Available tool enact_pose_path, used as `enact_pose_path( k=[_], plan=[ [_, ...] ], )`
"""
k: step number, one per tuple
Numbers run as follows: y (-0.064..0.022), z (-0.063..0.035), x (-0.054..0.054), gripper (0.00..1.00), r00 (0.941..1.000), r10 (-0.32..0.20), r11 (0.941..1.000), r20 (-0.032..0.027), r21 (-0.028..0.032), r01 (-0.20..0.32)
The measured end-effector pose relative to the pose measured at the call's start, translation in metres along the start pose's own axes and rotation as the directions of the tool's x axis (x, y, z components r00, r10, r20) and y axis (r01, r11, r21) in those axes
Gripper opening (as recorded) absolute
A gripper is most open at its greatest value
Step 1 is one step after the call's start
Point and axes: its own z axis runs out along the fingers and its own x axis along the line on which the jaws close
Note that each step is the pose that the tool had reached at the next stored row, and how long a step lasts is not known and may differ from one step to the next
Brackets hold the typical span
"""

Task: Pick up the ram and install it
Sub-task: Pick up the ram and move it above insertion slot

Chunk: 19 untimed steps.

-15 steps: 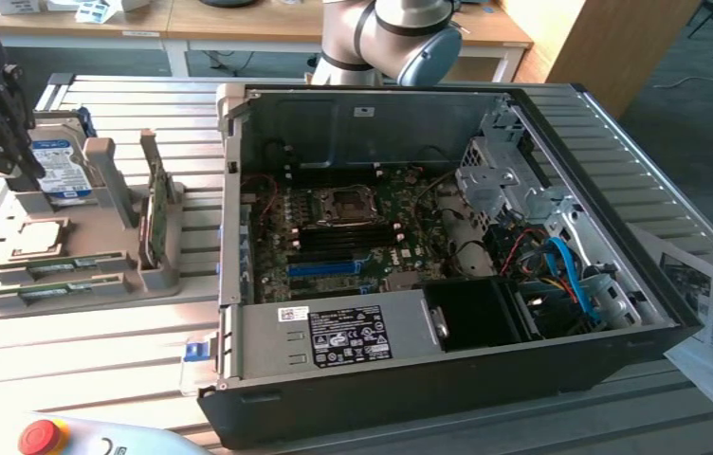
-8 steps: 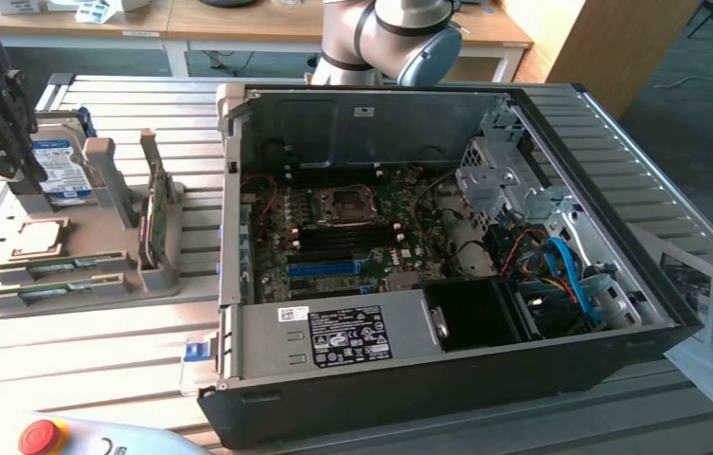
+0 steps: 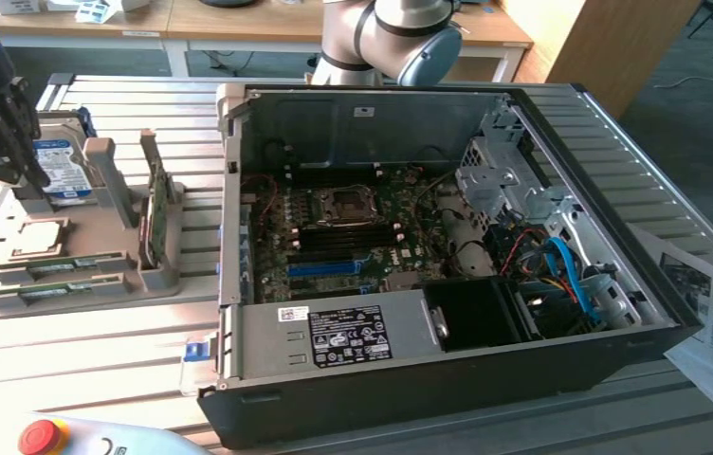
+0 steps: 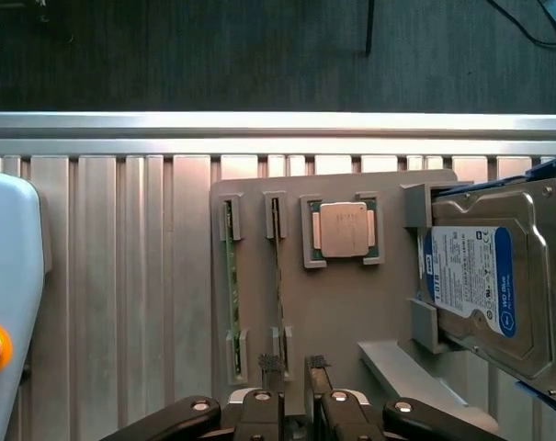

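We are at the pick, the 1st step, and nothing is grasped yet. The gripper (image 4: 293, 366) hangs over the grey tray (image 4: 351, 312) with its jaws released and nothing between them. In the exterior view it stands above the tray's far end.

The ram (image 4: 278, 266) lies on edge in its tray groove, just beside the CPU (image 4: 344, 230). A 2nd stick (image 4: 229, 276) lies parallel in the next groove, on the side away from the CPU. The drive (image 4: 470, 276) sits in its own bracket beyond the CPU. In the wrist view 1 fingertip (image 4: 270, 364) lines up near the end of the ram, and the other fingertip sits off to the CPU side. So we judge the ram, not the 2nd stick, to be the target.

The open case (image 3: 458, 398) lies at the exterior view's right, well apart from the tray. Its black slots (image 3: 346, 242) on the board look empty.

We judge that this pick calls for centring the jaws astride the thin edge, partway along the stick, clear of the end clips. The descent must be straight, since the neighbouring groove is close.
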Motion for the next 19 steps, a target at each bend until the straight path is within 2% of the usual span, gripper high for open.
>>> enact_pose_path(
  k=[19],
  plan=[
    [0.0001,0.0184,0.0,0.24,1.0,0.0,1.0,0.0,0.0001,0.0]
  ],
)
